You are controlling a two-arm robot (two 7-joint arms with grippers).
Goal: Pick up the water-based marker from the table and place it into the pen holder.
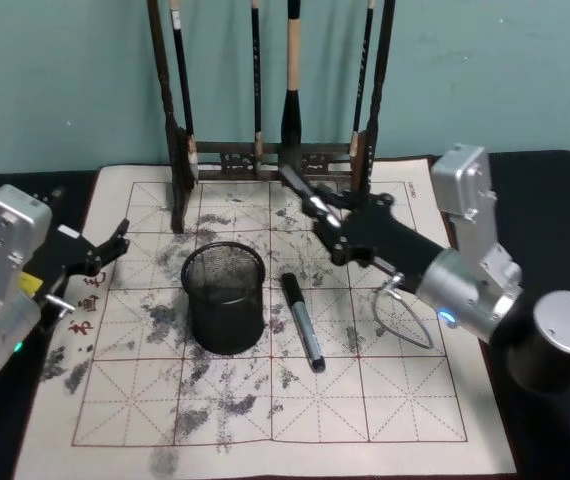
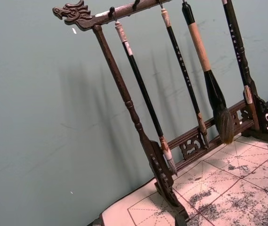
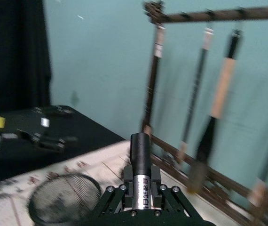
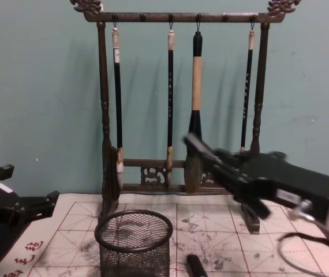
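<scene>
My right gripper (image 1: pixel 323 212) is shut on a black water-based marker (image 1: pixel 298 186), held tilted in the air behind and to the right of the pen holder (image 1: pixel 224 297). The right wrist view shows that marker (image 3: pixel 140 175) clamped between the fingers, with the pen holder (image 3: pixel 65 198) below and ahead. In the chest view the gripper (image 4: pixel 219 166) hovers above and to the right of the mesh cup (image 4: pixel 134 240). A second black marker (image 1: pixel 302 321) lies on the mat just right of the cup. My left gripper (image 1: pixel 108 250) rests open at the mat's left edge.
A tall dark wooden brush rack (image 1: pixel 270 155) hung with several brushes stands at the back of the ink-stained grid mat (image 1: pixel 365 400), close behind my right gripper. A loose cable (image 1: pixel 401 318) hangs under the right arm. Black cloth flanks the mat.
</scene>
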